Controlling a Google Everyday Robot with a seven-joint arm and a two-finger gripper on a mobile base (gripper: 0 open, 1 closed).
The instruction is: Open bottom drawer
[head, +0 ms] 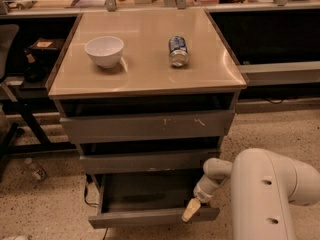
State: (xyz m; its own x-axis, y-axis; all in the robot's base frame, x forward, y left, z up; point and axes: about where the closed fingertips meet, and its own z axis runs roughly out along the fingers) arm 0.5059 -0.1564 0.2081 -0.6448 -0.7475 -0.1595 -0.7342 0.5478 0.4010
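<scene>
The bottom drawer (150, 217) is the lowest of the grey cabinet's three. It is pulled out, showing its shallow grey tray (145, 194) behind a slim flat front. My gripper (190, 211) hangs from the white arm at the drawer's front right corner, its yellowish fingertip (189, 213) at the top edge of the drawer front. The middle drawer (145, 161) and the top drawer (147, 125), which has pale scratches, stand slightly forward.
On the beige cabinet top (145, 79) stand a white bowl (104, 50) and a can lying on its side (177, 50). A black cable (89, 196) hangs at the cabinet's lower left. A desk frame (25, 119) stands left, a shelf (280, 74) right. The floor is speckled.
</scene>
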